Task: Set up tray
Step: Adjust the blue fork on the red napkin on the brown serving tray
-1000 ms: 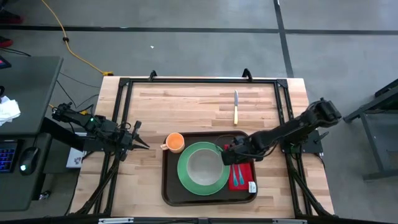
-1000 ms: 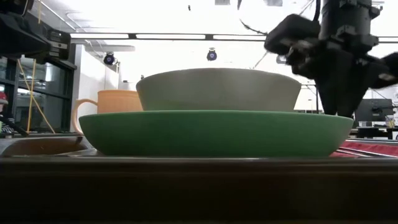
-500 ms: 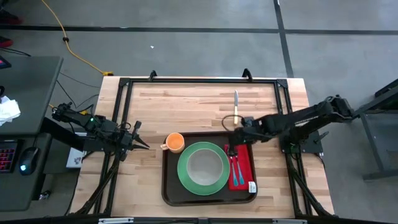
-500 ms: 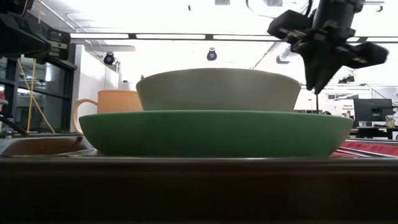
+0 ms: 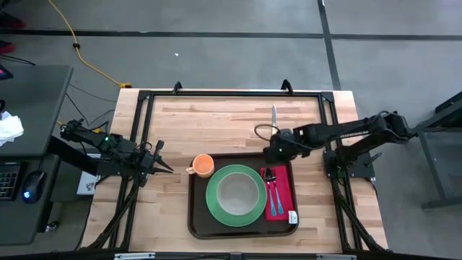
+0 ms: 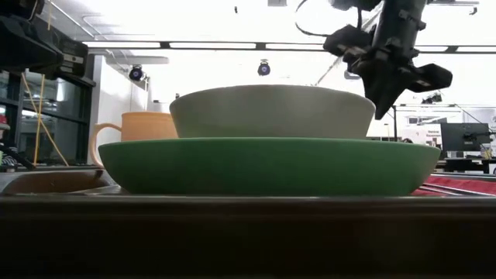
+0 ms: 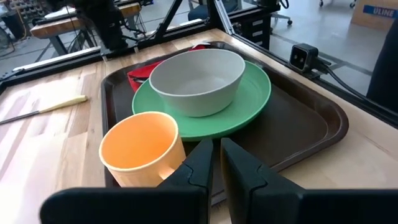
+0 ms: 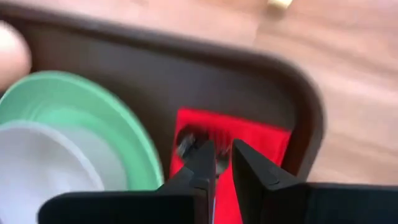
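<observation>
Tray (image 5: pixel 198 217): dark brown, rectangular, rounded corners, raised rim

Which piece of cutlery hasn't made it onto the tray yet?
The knife with the yellow handle. It lies alone on the bare wooden table behind the tray, while the spoon and fork already rest on the red napkin inside it.

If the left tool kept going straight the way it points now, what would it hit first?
Most likely the orange mug. In the left wrist view it stands directly past the left tool, at the near edge of the tray, ahead of the green plate and bowl. Depth is hard to judge.
</observation>
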Robot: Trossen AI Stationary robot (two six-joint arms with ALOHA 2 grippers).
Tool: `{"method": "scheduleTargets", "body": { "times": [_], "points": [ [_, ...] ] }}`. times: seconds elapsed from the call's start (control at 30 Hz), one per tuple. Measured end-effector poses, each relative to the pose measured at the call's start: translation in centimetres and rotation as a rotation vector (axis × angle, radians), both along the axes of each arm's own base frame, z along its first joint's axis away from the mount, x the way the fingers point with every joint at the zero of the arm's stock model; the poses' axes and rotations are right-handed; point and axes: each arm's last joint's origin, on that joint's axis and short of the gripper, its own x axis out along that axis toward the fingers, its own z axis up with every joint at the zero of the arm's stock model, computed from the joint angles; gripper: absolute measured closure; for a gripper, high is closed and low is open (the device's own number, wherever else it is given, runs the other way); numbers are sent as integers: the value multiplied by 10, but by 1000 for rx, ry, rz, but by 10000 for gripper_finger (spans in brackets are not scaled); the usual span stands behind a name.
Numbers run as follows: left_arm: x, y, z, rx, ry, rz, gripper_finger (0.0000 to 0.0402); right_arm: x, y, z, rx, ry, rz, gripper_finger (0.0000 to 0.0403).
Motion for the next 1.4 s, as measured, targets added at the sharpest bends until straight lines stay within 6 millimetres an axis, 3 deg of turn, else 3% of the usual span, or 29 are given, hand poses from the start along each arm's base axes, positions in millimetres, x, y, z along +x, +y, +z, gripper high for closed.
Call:
{"method": "scheduleTargets", "body": {
  "times": [0.3,0.47,0.87,1.4],
  "points": [
    [0,0,0,-42,12,18,339,2,34,-1,12,-33,23,375],
    [0,0,0,-72,21,27,339,12,48,-13,27,-21,54,371],
    [0,0,0,-121,35,40,339,29,66,-45,107,60,100,371],
    [0,0,0,-121,36,40,339,22,86,-48,115,89,42,356]
  ]
}}
